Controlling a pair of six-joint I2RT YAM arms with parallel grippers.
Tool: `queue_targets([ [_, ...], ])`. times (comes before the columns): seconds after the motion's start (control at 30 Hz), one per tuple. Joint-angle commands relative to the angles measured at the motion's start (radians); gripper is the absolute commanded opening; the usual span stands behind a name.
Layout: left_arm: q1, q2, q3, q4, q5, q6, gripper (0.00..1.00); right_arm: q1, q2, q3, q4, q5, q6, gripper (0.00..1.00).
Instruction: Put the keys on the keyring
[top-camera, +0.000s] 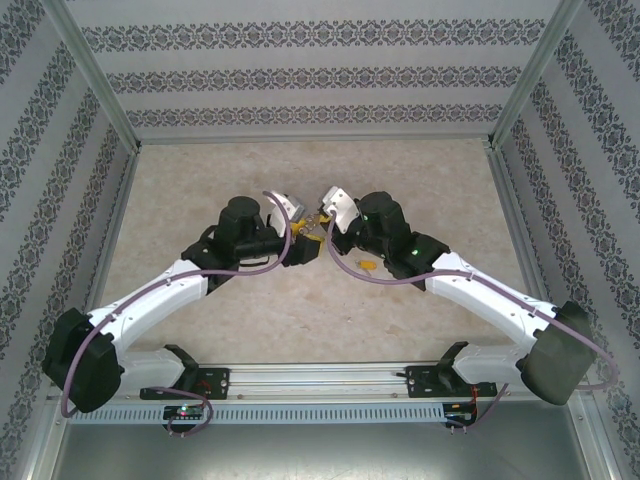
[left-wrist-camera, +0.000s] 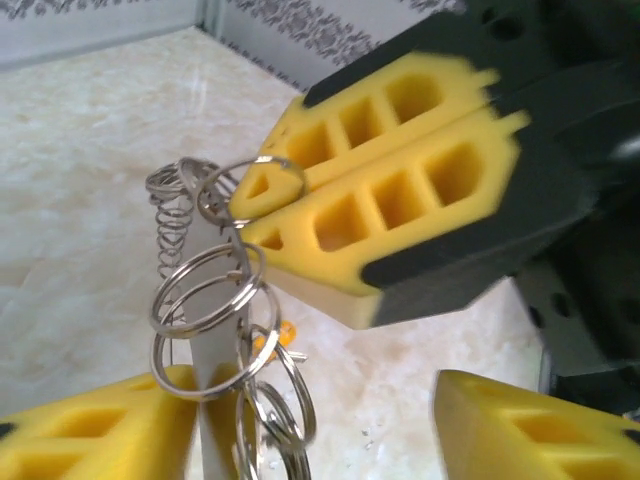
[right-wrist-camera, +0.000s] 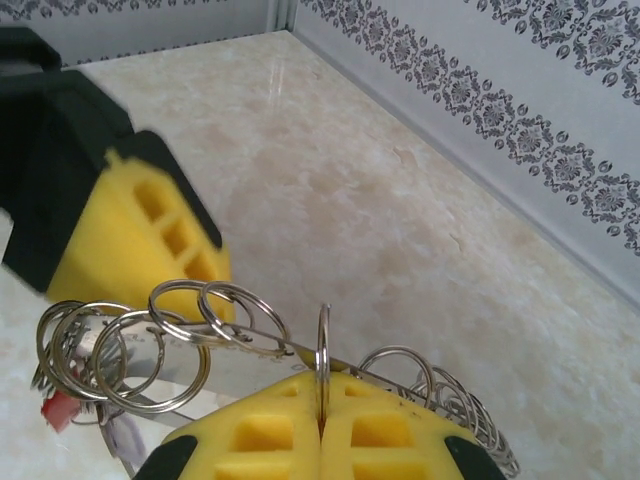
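Observation:
My right gripper (right-wrist-camera: 322, 402) is shut on one small ring of the keyring (right-wrist-camera: 240, 322), a silver loop strung with many small rings, and holds it above the table. A red key (right-wrist-camera: 58, 410) hangs among the bunched rings at the left end. My left gripper (left-wrist-camera: 320, 400) is open, and the hanging rings (left-wrist-camera: 205, 290) dangle against its left finger (left-wrist-camera: 100, 430). An orange-yellow key (top-camera: 367, 265) lies loose on the table below the right arm and shows behind the rings (left-wrist-camera: 272, 338). Both grippers meet at the table's middle, the left (top-camera: 303, 240) and the right (top-camera: 320, 216).
Marble-look tabletop (top-camera: 200, 300) fenced by patterned walls (top-camera: 300, 80) on three sides. The arm bases sit on a rail (top-camera: 320, 380) at the near edge. The two forearms converge closely in the middle.

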Motion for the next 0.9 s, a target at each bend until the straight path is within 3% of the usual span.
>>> queue_targets([
  [0.0,-0.023,0.023,0.049,-0.104,-0.136,0.074,0.5,0.013,-0.022,0.042,0.053,0.029,0.063,0.0],
  [0.13,-0.023,0.028,0.065,-0.123,-0.159,0.097,0.33,0.029,-0.029,0.045,0.057,0.018,0.083,0.0],
  [0.3,-0.023,0.012,0.074,-0.147,-0.19,0.118,0.02,0.042,-0.029,0.046,0.055,0.022,0.08,0.0],
  [0.33,-0.023,0.007,0.069,-0.144,-0.193,0.115,0.0,0.044,-0.03,0.044,0.056,0.02,0.079,0.0],
  [0.47,-0.023,-0.026,0.038,-0.105,-0.194,0.098,0.0,0.041,-0.044,0.041,0.035,-0.011,0.056,0.0],
  [0.57,-0.023,-0.053,0.006,-0.063,-0.184,0.098,0.0,0.018,-0.07,0.033,-0.006,-0.088,-0.005,0.23],
  [0.67,-0.023,-0.087,-0.034,-0.009,-0.147,0.137,0.0,-0.059,-0.134,0.002,-0.094,-0.304,-0.165,0.39],
  [0.77,-0.024,-0.121,-0.057,-0.002,-0.067,0.238,0.0,-0.163,-0.211,-0.003,-0.271,-0.508,-0.364,0.45],
  [0.87,-0.02,-0.148,-0.072,-0.016,0.003,0.348,0.0,-0.28,-0.269,-0.009,-0.337,-0.648,-0.423,0.54],
])
